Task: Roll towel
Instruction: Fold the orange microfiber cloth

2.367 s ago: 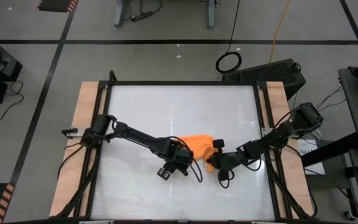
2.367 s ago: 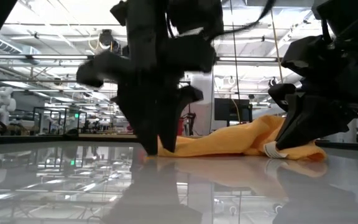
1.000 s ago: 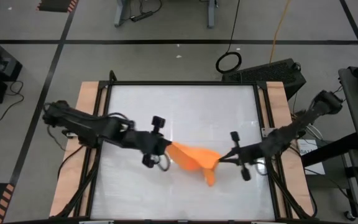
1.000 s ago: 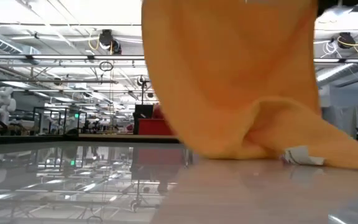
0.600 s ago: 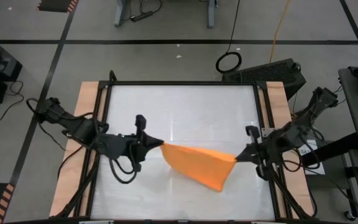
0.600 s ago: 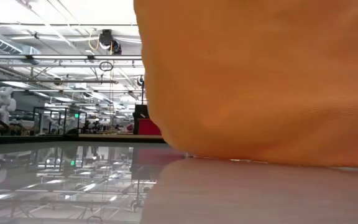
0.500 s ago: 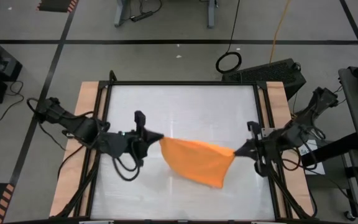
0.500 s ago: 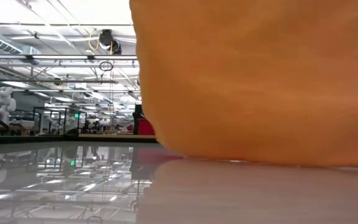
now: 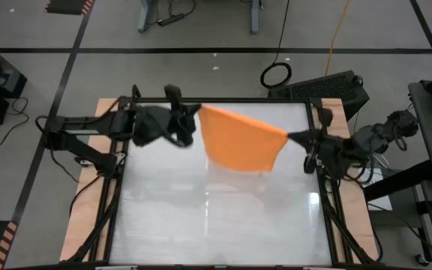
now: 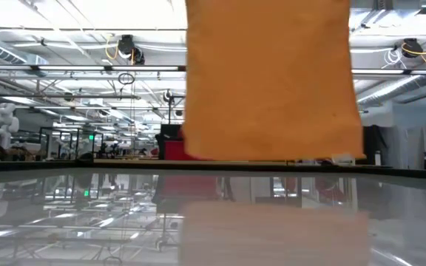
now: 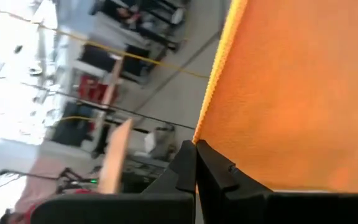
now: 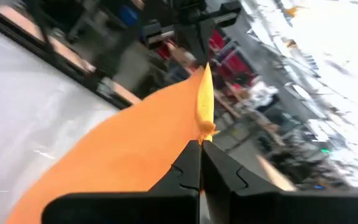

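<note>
Above the table's [image 9: 115,187] far edge, towel [image 9: 240,139] hangs stretched; left gripper [image 9: 194,113] and right gripper [image 9: 292,136] pinch its top corners; best lowered evenly, kept taut, laid flat.

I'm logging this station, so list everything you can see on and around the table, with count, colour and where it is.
towel: one, bright orange, held up spread out above the far part of the table, lower edge hanging free.
table: one, glossy white top with a black frame and light wood side strips, middle of the high view.
cable coil: one, black, on the grey floor beyond the far edge of the table.
left gripper: one, dark, at the far left of the table, fingers shut on the towel's left top corner.
right gripper: one, dark, at the far right of the table, fingers shut on the towel's right top corner.
</note>
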